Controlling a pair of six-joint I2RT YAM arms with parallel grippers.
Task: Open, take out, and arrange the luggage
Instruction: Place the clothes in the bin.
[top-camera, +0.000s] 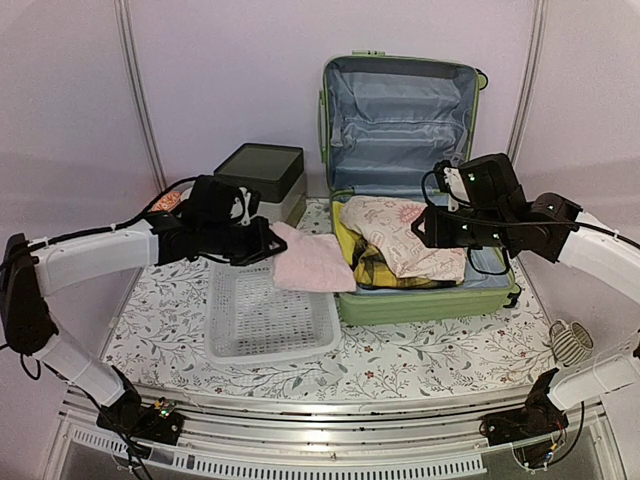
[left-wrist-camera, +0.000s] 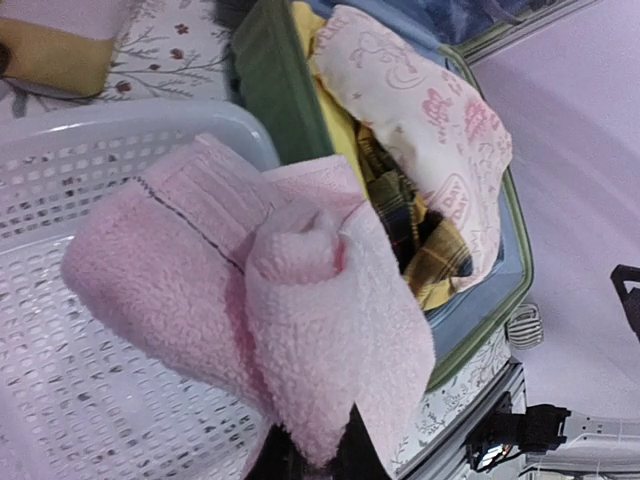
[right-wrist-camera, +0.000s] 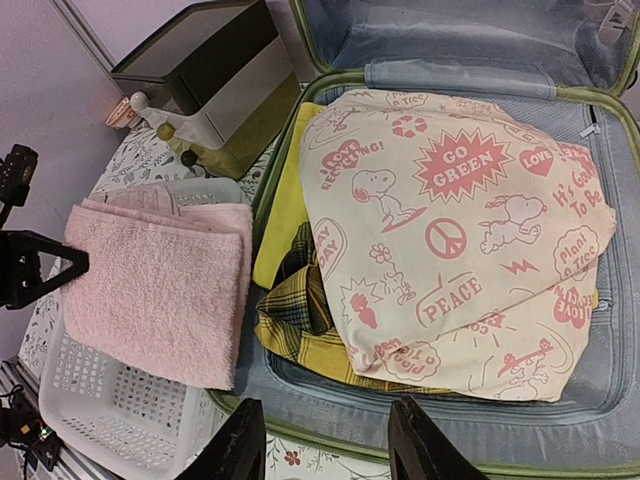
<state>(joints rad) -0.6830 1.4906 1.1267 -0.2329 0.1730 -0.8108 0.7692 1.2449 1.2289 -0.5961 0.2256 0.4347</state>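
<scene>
The luggage (top-camera: 430, 301) lies open on the table, its lid (top-camera: 400, 105) standing upright and showing pale blue lining. Inside it a cream printed cloth (right-wrist-camera: 460, 230) rests on a yellow plaid cloth (right-wrist-camera: 300, 320). My left gripper (top-camera: 262, 243) is shut on a folded pink towel (left-wrist-camera: 290, 320), which hangs over the right end of the white mesh basket (top-camera: 270, 325), beside the luggage's left wall. Only the towel's pinched edge shows between the left fingers (left-wrist-camera: 375, 462). My right gripper (right-wrist-camera: 325, 425) hovers open over the luggage's near rim (right-wrist-camera: 330, 440) with nothing between its fingers.
A dark-lidded white-and-yellow drawer box (top-camera: 262, 175) stands behind the basket, left of the luggage. A striped cup (top-camera: 568, 343) lies at the table's right edge. The tablecloth (top-camera: 420, 365) is floral, and pale walls close in the back and sides.
</scene>
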